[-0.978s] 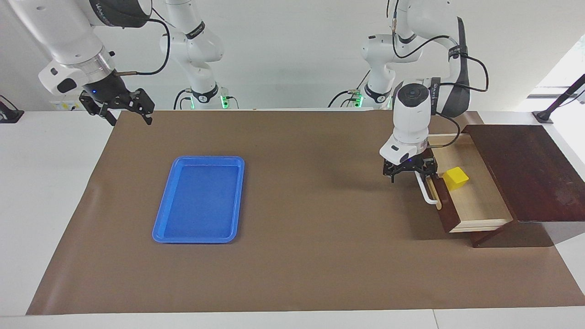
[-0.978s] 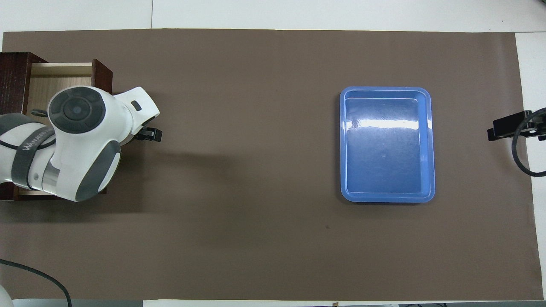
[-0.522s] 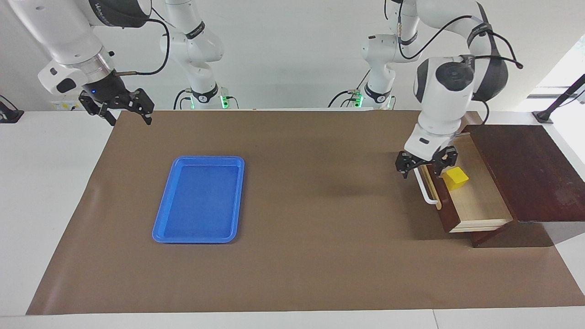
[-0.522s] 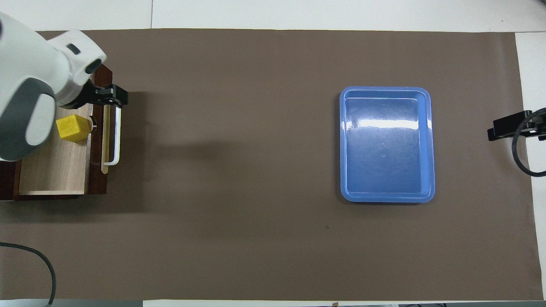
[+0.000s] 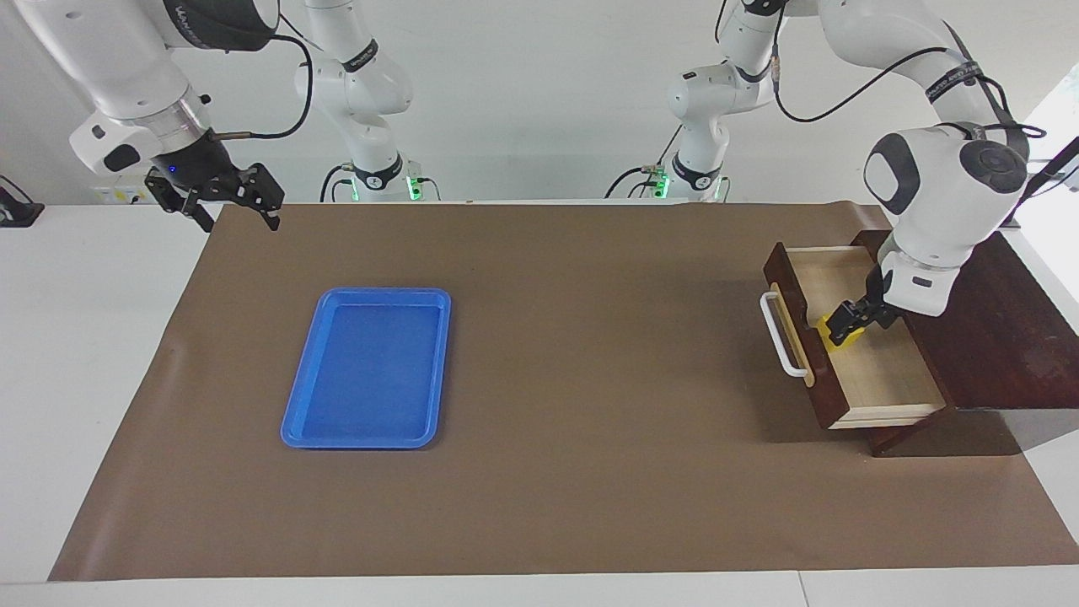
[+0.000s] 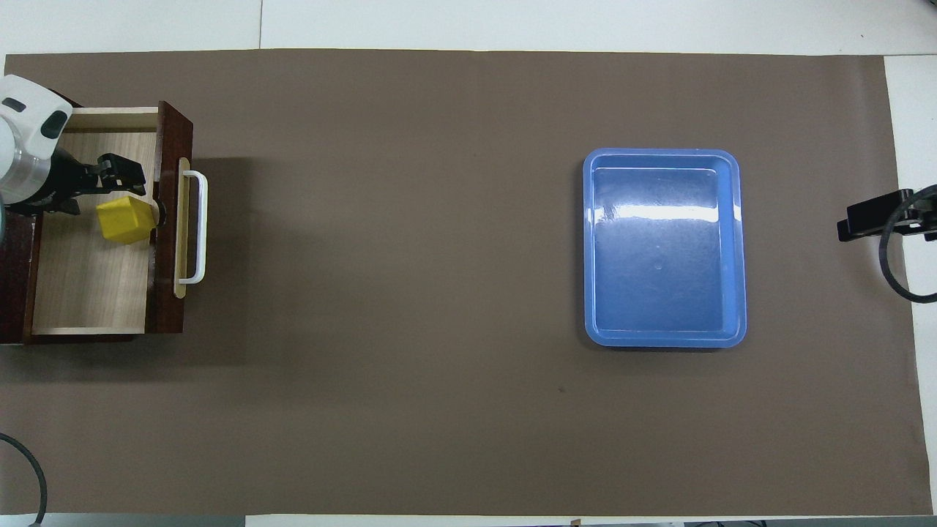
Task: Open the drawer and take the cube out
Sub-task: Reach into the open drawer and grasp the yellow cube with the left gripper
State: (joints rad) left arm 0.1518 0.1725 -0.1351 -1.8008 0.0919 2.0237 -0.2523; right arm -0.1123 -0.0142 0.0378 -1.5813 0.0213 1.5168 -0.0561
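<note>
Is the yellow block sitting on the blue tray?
No, the cube lies inside the open drawer, and the blue tray holds nothing.

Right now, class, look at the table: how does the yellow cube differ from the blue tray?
The cube is a small yellow block; the tray is a wide, flat, blue dish. The cube sits inside the open drawer at the left arm's end; the tray lies on the brown mat toward the right arm's end. Both rest flat, and no tool grips either.
</note>
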